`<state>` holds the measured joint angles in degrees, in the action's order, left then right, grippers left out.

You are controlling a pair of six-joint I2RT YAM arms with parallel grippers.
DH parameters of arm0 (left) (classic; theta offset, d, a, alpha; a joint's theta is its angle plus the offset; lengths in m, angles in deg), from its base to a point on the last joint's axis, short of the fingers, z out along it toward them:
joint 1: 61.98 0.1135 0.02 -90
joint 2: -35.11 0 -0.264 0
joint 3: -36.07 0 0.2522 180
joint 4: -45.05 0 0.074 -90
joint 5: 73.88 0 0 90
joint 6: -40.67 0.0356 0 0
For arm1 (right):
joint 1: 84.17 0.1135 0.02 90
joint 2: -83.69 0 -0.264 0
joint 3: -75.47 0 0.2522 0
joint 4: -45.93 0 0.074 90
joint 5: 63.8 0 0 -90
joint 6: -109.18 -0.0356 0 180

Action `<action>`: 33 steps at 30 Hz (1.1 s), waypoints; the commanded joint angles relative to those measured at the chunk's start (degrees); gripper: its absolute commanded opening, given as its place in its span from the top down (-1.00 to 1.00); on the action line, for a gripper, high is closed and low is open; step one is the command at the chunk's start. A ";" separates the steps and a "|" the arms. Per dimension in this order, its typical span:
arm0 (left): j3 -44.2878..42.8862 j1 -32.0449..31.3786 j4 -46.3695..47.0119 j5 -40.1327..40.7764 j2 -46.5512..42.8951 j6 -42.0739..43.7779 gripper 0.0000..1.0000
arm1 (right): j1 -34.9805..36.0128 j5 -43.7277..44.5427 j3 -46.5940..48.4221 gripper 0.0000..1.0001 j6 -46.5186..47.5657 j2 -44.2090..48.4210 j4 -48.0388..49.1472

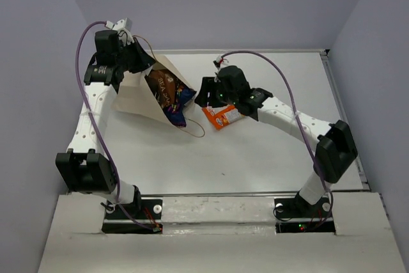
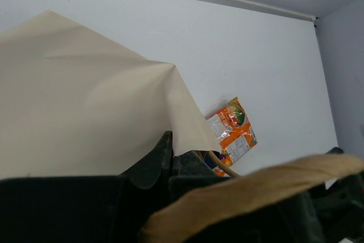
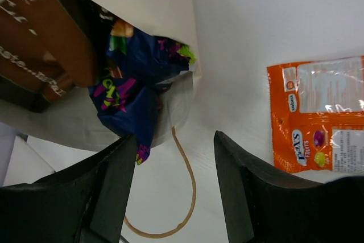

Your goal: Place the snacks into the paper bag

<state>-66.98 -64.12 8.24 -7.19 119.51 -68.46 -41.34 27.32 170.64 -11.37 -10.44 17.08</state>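
Note:
The beige paper bag lies tilted on its side, mouth facing right. My left gripper is shut on its upper rim; in the left wrist view the fingers pinch the paper bag's edge. Inside the mouth sit the dark brown chip bag and a dark blue packet. The small orange-red packet lies flat on the table just right of the bag. My right gripper is open and empty, hovering between the bag mouth and the orange-red packet. The light blue and purple packets are hidden.
One thin brown handle loop lies on the table before the bag mouth, under my right gripper. The other handle hangs blurred across the left wrist view. Grey walls bound the white table at the back and sides.

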 commanded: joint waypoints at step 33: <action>-2.99 -0.07 11.62 -3.32 -5.65 -1.96 1.00 | -0.90 -9.56 4.02 0.99 -11.99 -16.71 18.26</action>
<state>-66.98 -64.09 8.27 -6.71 119.49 -68.46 -41.51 17.68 172.00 -21.07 -29.10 31.20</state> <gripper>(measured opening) 0.071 0.045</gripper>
